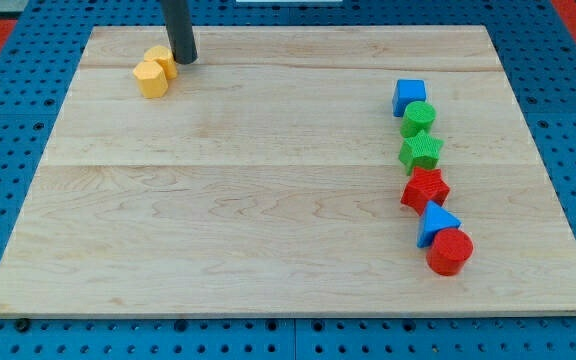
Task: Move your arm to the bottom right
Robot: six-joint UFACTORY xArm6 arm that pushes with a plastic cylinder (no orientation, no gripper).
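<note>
Item: my tip [187, 61], upper left, just beside two yellow blocks [155, 71]. No jaws, a bare rod. Risk: a diagonal run to lower right scatters the coloured block column [426, 180].

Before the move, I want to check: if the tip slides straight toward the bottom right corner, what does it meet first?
Probably the red star: my tip would reach the column there, close to the blue triangle.
</note>
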